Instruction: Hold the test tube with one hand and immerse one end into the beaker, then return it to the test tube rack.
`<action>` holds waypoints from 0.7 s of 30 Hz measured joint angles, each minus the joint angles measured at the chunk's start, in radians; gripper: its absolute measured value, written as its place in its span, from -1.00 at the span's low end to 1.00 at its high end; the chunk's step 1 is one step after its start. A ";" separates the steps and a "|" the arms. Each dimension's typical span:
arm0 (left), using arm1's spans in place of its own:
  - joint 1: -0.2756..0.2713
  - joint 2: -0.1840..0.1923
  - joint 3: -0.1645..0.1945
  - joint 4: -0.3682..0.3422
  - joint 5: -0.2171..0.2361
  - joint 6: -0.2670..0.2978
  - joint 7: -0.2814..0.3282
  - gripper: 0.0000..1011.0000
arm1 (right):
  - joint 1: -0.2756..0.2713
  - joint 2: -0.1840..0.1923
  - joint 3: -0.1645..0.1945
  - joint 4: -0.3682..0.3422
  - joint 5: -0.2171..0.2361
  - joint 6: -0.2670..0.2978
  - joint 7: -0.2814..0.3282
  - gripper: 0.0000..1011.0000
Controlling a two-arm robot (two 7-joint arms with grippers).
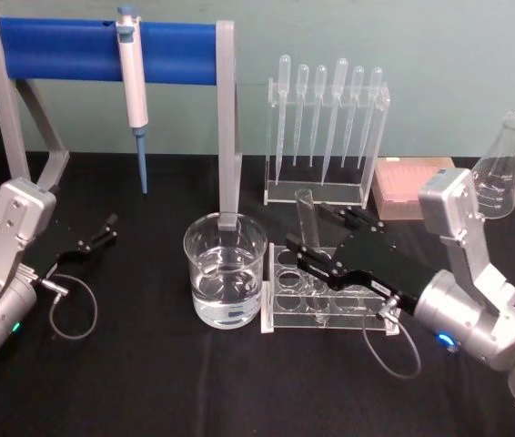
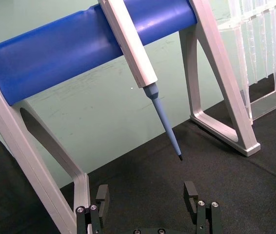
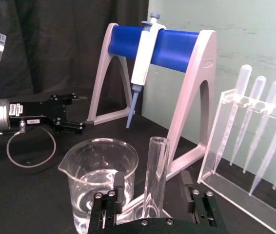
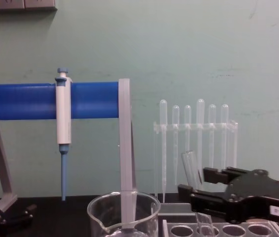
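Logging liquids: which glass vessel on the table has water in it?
The beaker, left of the hole rack; the conical flask at far right looks empty.

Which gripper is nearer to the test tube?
Right. The right gripper is open around the test tube standing in the rack. The left gripper is far off, open, beyond the beaker.

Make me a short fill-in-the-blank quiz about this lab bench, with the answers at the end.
1. The clear glass test tube stands between the open fingers of the ____ black gripper.
2. The wide clear glass beaker holds clear ____.
3. The white micropipette hangs on the stand's ____ bar.
4. The left gripper holds ____.

Answers: right; liquid; blue; nothing
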State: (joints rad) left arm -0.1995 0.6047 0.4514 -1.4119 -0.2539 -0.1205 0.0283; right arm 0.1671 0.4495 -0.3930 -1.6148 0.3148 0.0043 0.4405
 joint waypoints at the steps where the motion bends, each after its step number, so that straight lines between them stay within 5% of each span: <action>1: 0.000 0.000 0.000 0.000 0.000 0.000 0.000 0.98 | -0.017 0.008 0.008 -0.022 0.000 0.008 -0.013 0.41; 7: 0.000 0.000 0.000 0.000 0.000 0.000 0.000 0.98 | -0.100 0.042 0.051 -0.109 -0.005 0.043 -0.059 0.75; 13: 0.000 0.000 0.000 0.000 0.000 0.000 0.000 0.98 | -0.230 0.078 0.150 -0.209 0.002 0.048 -0.122 0.98; 21: 0.000 0.000 0.000 0.000 0.000 0.000 0.000 0.98 | -0.291 0.031 0.265 -0.150 -0.021 -0.014 -0.246 0.98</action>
State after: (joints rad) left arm -0.1995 0.6047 0.4514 -1.4120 -0.2539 -0.1206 0.0283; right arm -0.1234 0.4805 -0.1280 -1.7644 0.2942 -0.0102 0.1946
